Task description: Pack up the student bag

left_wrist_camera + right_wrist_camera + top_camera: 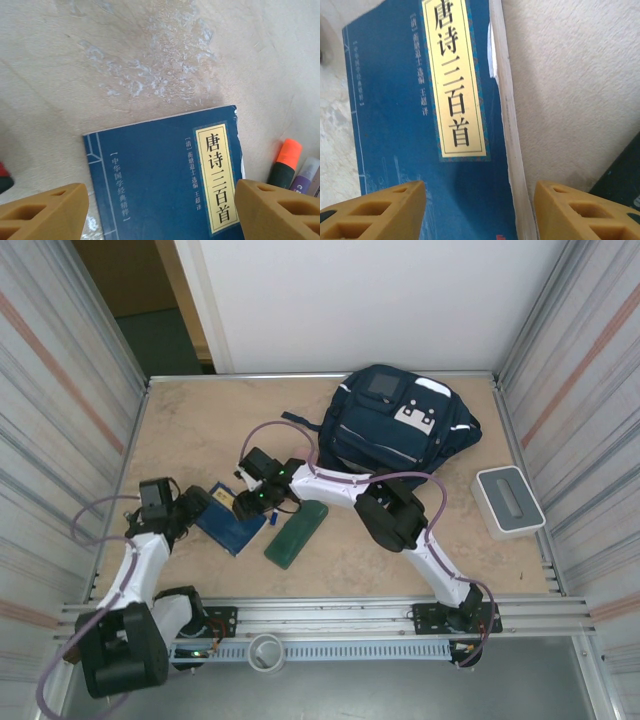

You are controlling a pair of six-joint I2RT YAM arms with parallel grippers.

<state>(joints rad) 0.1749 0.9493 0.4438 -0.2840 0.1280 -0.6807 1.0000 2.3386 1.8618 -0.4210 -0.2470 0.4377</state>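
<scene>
Student bag (400,425) sits at the far side of the table (190,430): navy fabric, lumpy rounded shape, white patch and small dark square panel on top, thin light stripes, dark strap trailing off its left side; nothing grips it

Nearer than the bag and a bit left of it lies a long dark green pouch (297,536), flat and slanted. Further left of the bag is a thin blue book (232,523) with a smooth cover, cream title label with black characters and white page edge showing

Right of the bag and well apart from it sits a pale grey box (509,501), rounded rectangle with a darker slot on top

Both arms reach to the book, down-left of the bag. Left gripper (160,200) is released, its blocky tan ribbed fingers (45,212) spread wide with the cover between them; contact can't be told. Right gripper (480,192) is also released, its fingers (585,212) straddling the book's page-edge side

An orange-capped marker (286,159) and a purple pen (306,172) lie just beside the book, on its bag-ward edge. Table surface is pale wood grain with a scuffed whitish patch
</scene>
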